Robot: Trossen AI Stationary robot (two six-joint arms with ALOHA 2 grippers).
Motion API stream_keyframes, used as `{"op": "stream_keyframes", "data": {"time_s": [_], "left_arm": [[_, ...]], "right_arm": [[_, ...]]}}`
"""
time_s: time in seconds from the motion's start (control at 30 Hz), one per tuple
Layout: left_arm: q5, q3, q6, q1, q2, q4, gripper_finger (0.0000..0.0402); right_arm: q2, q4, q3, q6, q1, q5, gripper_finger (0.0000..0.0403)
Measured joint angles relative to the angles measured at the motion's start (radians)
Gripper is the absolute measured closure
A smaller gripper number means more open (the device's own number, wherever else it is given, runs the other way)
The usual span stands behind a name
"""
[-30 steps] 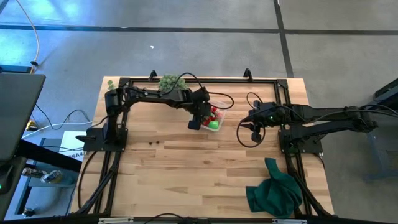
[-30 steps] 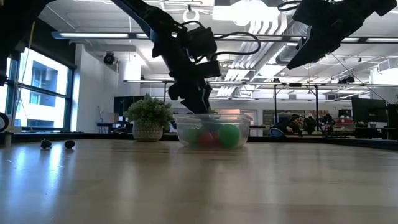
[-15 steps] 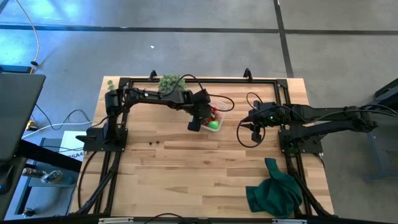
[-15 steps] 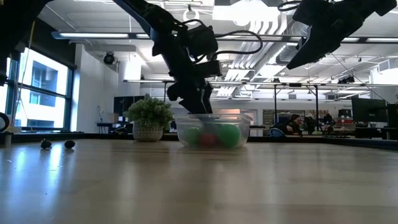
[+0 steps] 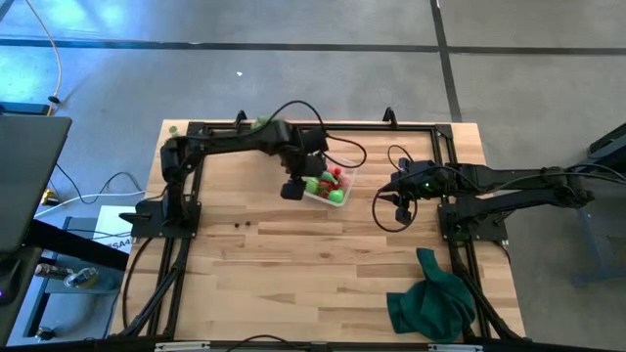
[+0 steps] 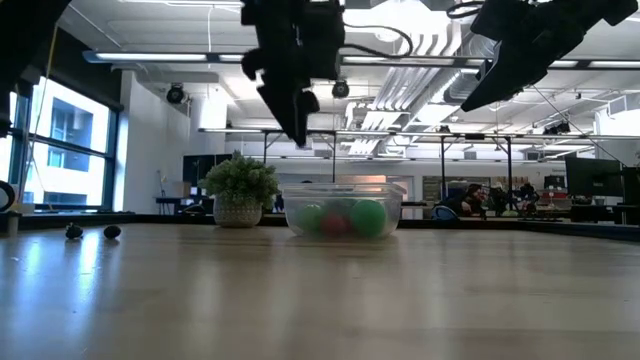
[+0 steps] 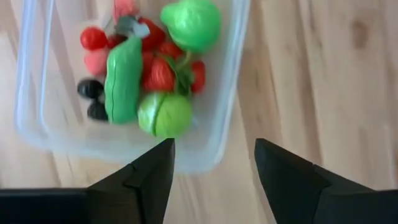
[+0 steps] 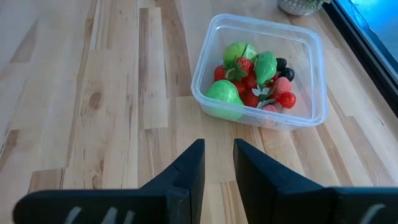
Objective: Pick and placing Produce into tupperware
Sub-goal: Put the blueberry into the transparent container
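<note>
The tupperware [image 5: 327,186] sat on the wooden surface [image 5: 323,284], toward the far side and roughly midway between the two arms, and the produce [image 8: 255,81] was piled inside it. Two bright green round pieces, a green oblong one [image 7: 122,79], a cluster of small red berries and a couple of dark ones lay together in there. In the low view the green and red pieces showed through the clear wall [image 6: 343,218].

The left end effector [image 5: 292,190] hung above the surface, just beside the container's left edge, its fingers [image 7: 146,175] spread apart with nothing between them. From its wrist camera it looked straight down past the container's rim. In the low view it hung well clear of the tub.

The right end effector [image 5: 400,207] waited off to the container's right, raised and pointed toward it, its fingers [image 8: 186,168] a narrow gap apart and holding nothing.

Two tiny dark berries [image 5: 242,225] lay on the surface well to the left. A dark green cloth [image 5: 430,301] was bunched near the right front corner, and a small potted plant [image 6: 240,190] stood at the far edge.
</note>
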Motion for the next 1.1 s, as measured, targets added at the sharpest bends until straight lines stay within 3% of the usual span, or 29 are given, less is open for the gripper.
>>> {"op": "stream_keyframes", "data": {"time_s": [0.2, 0.37, 0.53, 0.67, 0.83, 0.97, 1.1], "left_arm": [[0.007, 0.1, 0.004, -0.021, -0.042, -0.182, 0.0214], [-0.005, 0.1, 0.005, -0.061, -0.149, -0.239, 0.0232], [-0.097, 0.035, -0.042, -0.091, -0.318, -0.22, 0.0243], [-0.156, -0.158, -0.109, -0.091, -0.506, -0.09, 0.0245], [-0.161, -0.545, -0.207, -0.091, -0.798, 0.155, 0.0243], [-0.096, -0.836, -0.283, -0.092, -0.987, 0.289, 0.0243], [-0.075, -1.053, -0.33, -0.091, -1.1, 0.361, 0.0243]], "right_arm": [[0.0, 0.0, 0.0, 0.0, 0.0, 0.0, 0.0327], [0.0, 0.0, 0.0, 0.0, 0.0, 0.001, 0.0327], [0.0, 0.0, 0.0, 0.0, 0.0, 0.003, 0.0327], [0.0, 0.0, 0.0, 0.0, 0.0, 0.003, 0.0327], [0.0, 0.0, 0.0, 0.0, 0.0, 0.003, 0.0327], [0.0, 0.0, 0.0, 0.0, 0.0, 0.003, 0.0327], [0.0, 0.0, 0.0, 0.0, 0.0, 0.002, 0.0327]]}}
